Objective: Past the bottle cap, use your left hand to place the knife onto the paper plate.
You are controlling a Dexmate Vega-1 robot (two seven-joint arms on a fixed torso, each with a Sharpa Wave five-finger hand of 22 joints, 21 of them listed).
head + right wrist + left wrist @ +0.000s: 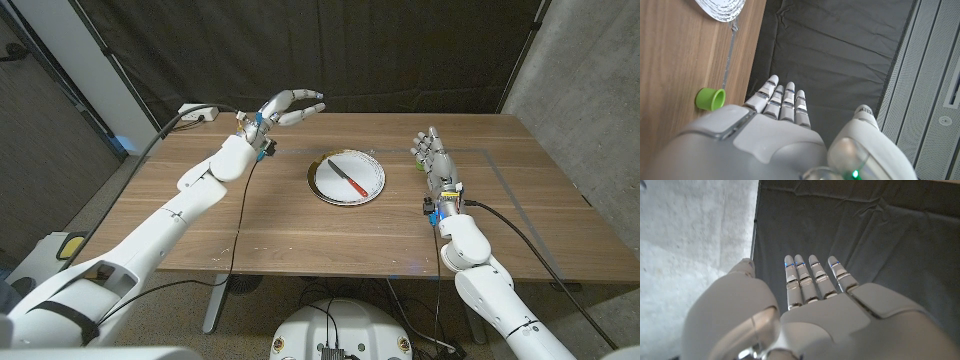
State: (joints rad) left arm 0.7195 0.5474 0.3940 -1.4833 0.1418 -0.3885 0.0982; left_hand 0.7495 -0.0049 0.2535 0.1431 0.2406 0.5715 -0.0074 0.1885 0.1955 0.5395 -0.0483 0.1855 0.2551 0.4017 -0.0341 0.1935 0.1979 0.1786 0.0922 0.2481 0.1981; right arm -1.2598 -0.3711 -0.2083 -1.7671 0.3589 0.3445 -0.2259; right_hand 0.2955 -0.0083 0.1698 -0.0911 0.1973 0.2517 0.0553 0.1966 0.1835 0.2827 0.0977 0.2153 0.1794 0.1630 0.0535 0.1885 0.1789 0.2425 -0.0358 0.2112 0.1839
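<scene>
My left robot hand (290, 106) hangs raised over the far left part of the bench (260, 230), fingers spread and stretched out toward the dark curtain, holding nothing. The knife (347, 179) already lies on the paper plate (322, 186), near the middle of the bench, so the placing looks done to me. From my left robot hand the knife sits toward my right and nearer to my body; its long axis runs on a slant across the plate, red handle at the nearer end, blade at the farther end.

My right robot hand (433, 158) stands at the right of the plate with its fingers up and together, also holding nothing. The bottle cap (710, 98), small and green, sits on the bench just beside it, on the plate's side. The left robot hand is well apart from the plate, the right somewhat nearer. I judge that what remains is only to draw the left arm back.
</scene>
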